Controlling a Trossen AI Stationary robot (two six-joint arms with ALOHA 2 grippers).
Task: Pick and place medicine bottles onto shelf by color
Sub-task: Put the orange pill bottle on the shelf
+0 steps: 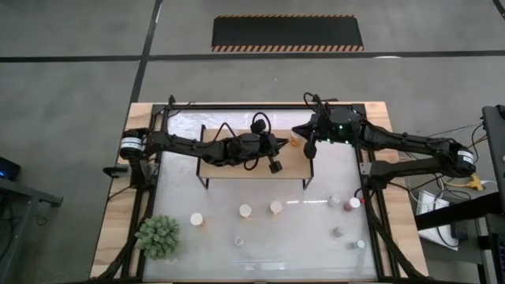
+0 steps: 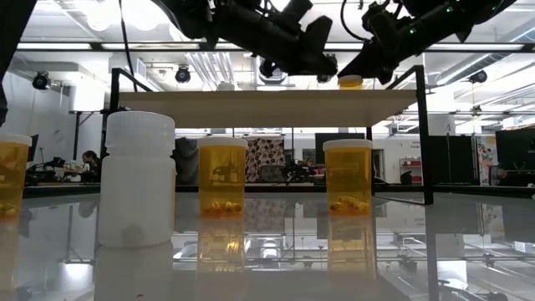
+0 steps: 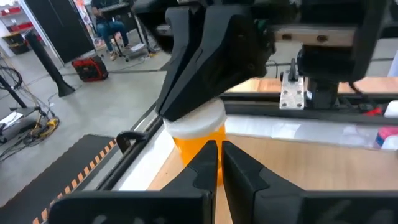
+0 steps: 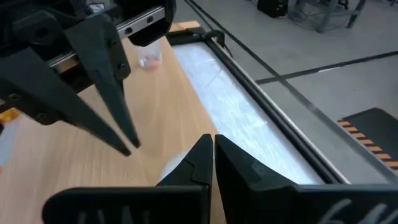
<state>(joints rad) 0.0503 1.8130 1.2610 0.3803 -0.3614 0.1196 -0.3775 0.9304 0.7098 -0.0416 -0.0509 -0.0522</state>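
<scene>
Right pincer [image 1: 302, 139] sits over the orange bottle [image 1: 295, 142] on the shelf [image 1: 237, 167]

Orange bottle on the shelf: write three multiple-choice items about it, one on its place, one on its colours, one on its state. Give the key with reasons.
1. Where is the orange bottle?
A. On the table beside the plant
B. On the shelf, near its right end
C. On the floor mat

2. What colours is it?
A. Orange body, white cap
B. White body, orange cap
C. Green body, black cap

3. What state is it in?
A. Lying on its side, capped
B. Upright with the cap off
C. Upright with the cap on

Key:
1 B. The high view shows the orange bottle on the shelf by its right end, with the left claw and right claw both over that end.
2 A. The left wrist view shows an orange body under a white cap.
3 C. That view shows it standing upright, capped.
</scene>
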